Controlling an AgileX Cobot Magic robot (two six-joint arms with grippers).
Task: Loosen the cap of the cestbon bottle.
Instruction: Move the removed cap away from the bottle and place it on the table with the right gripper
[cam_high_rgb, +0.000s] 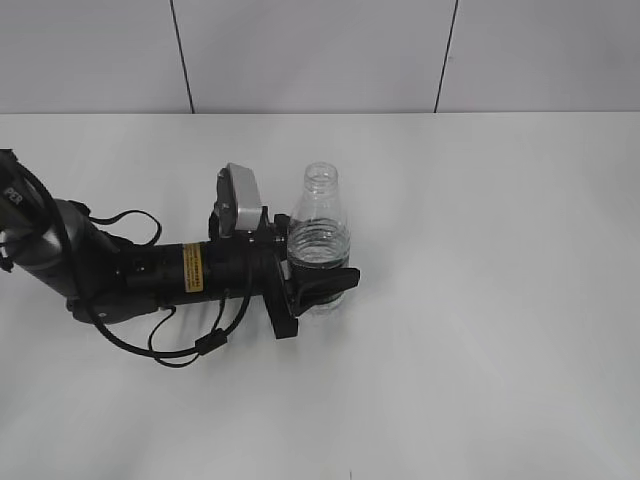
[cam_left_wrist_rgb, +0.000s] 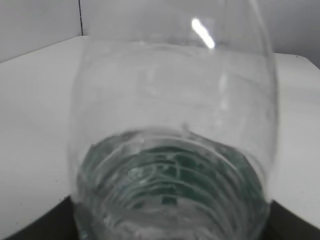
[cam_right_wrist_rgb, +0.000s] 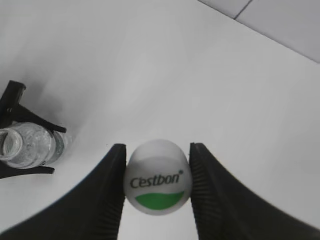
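The small round white plastic cap (cam_right_wrist_rgb: 158, 176), printed "Cestbon" above a green half-circle patch, is off the bottle and sits pinched between the two black ribbed jaws of the right gripper (cam_right_wrist_rgb: 157, 186), both jaws touching its sides. Only the right wrist view shows this; the exterior view has neither the cap nor the right arm in frame.

The small clear plastic bottle (cam_high_rgb: 320, 235) stands upright on the white surface (cam_high_rgb: 500, 300), its threaded neck open at the top, ribbed shoulders and clear water lower down. The left gripper (cam_high_rgb: 322, 288) has its black jaws closed around the bottle's lower body. The right wrist view shows the open bottle (cam_right_wrist_rgb: 27, 146) from above, at its far left, well apart from the cap.

The left wrist view is filled by the blurred transparent bottle wall (cam_left_wrist_rgb: 172, 130), with green showing through low down.

The left arm lies low and roughly level along the surface, reaching in from the left edge, cables looping beside it.
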